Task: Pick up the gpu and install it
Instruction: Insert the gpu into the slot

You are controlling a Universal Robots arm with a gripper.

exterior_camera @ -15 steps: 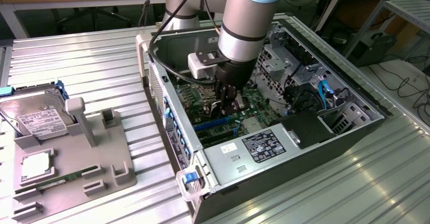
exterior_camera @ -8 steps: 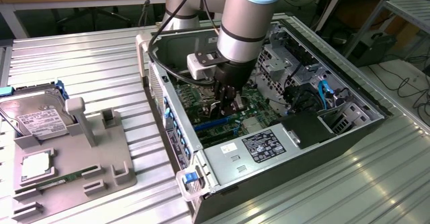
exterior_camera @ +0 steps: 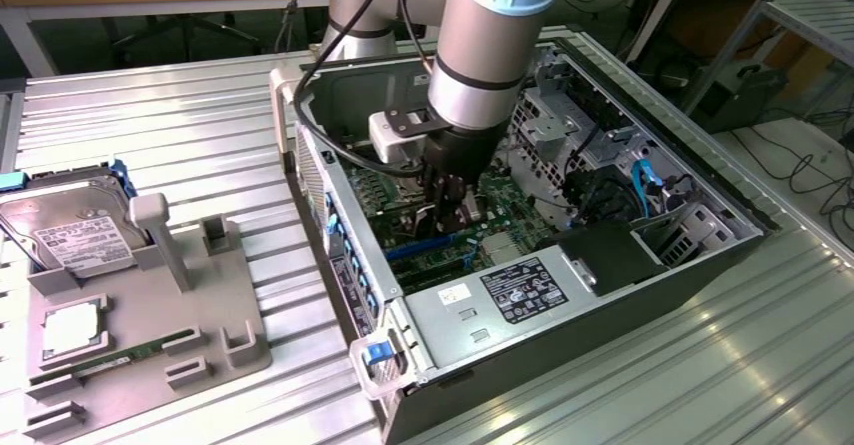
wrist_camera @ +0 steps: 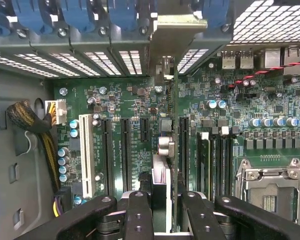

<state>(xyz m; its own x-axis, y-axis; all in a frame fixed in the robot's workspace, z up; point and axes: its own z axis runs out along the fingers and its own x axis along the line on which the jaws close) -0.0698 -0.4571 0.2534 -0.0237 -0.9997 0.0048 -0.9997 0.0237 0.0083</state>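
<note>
Jaws on the gripper (wrist_camera: pixel 162 200) are pinching the gpu (wrist_camera: pixel 165 115) edge-on, so it's shut on the card. It's hanging deep inside the open computer case (exterior_camera: pixel 694 265), with the card standing upright over the motherboard (wrist_camera: pixel 120 100) between the slots, its metal bracket (wrist_camera: pixel 175 25) sitting up at the back wall openings. Over on the exterior view's left, a hard drive (exterior_camera: pixel 74 230) is sitting in a gray holder (exterior_camera: pixel 174 305).

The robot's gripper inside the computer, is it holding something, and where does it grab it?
Yes. The gripper is shut on the gpu, a thin flat black card seen edge-on with a pale metal bracket, held by its upper edge above the green motherboard.
</note>
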